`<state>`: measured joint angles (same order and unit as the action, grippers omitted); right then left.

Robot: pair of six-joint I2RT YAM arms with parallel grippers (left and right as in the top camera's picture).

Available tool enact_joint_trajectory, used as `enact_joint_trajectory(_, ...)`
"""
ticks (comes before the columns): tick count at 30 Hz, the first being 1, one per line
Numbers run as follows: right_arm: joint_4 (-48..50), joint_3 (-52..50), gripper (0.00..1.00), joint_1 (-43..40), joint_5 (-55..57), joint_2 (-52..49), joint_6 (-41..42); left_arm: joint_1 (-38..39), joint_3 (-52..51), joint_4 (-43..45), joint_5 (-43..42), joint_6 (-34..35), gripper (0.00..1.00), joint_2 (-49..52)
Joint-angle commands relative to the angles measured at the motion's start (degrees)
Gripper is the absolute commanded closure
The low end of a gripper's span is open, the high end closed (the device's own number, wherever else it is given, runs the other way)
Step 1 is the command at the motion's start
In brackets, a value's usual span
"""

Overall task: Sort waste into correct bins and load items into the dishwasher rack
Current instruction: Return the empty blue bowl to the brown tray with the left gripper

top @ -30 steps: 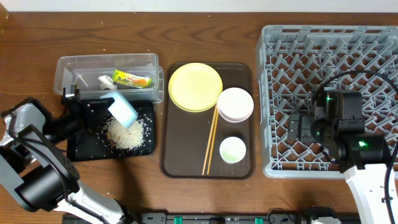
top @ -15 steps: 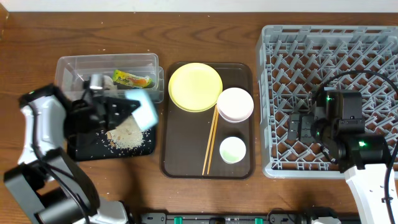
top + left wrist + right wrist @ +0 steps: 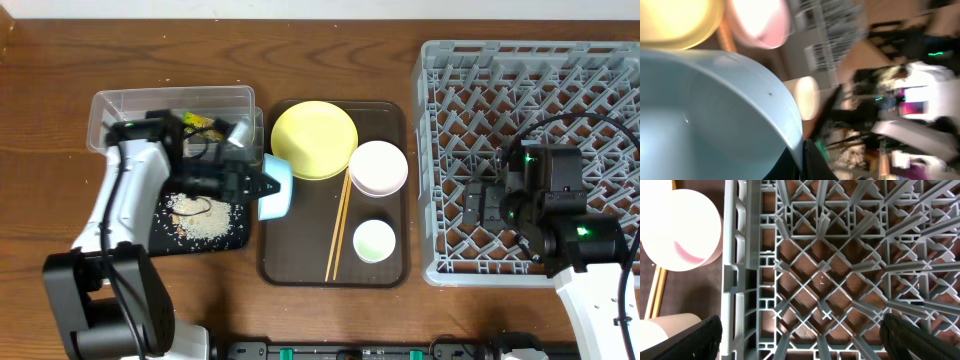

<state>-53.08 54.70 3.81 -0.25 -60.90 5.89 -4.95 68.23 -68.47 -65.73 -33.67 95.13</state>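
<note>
My left gripper (image 3: 255, 184) is shut on the rim of the light blue bowl (image 3: 277, 187), held tipped on its side over the left edge of the brown tray; the bowl fills the lower left of the left wrist view (image 3: 710, 110). White rice grains (image 3: 205, 220) lie in the black tray (image 3: 135, 240). The yellow-green wrapper (image 3: 200, 122) lies in the clear tub (image 3: 170, 100), partly hidden by my arm. The yellow plate (image 3: 314, 139), pinkish-white bowl (image 3: 378, 167), pale green cup (image 3: 374, 240) and chopsticks (image 3: 340, 222) sit on the brown tray. My right gripper (image 3: 800, 340) is open above the grey rack (image 3: 530, 70).
The brown serving tray (image 3: 285, 270) lies between the bins and the rack. Bare wooden table (image 3: 320, 50) runs along the back. The rack's left wall (image 3: 737, 270) shows in the right wrist view beside the pinkish-white bowl (image 3: 680, 230).
My left arm has swung right from over the black tray, carrying the blue bowl to the brown tray's left edge. The right arm has not moved.
</note>
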Motion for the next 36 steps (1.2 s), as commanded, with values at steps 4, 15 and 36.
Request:
enact_joint_trajectory(4, -0.1, 1.1, 0.01, 0.9, -0.2, 0.0, 0.0, 9.1, 1.9, 7.5, 18.6, 20.3, 0.94, -0.4)
enact_joint_trajectory(15, -0.1, 1.1, 0.01, 0.9, -0.2, 0.0, 0.1, 28.2, 1.9, 17.1, 48.6, 31.0, 0.94, -0.4)
enact_joint_trajectory(36, -0.1, 1.1, 0.01, 0.9, -0.2, 0.0, 0.0, 39.8, 0.2, 20.3, 52.5, 37.7, 0.93, 4.1)
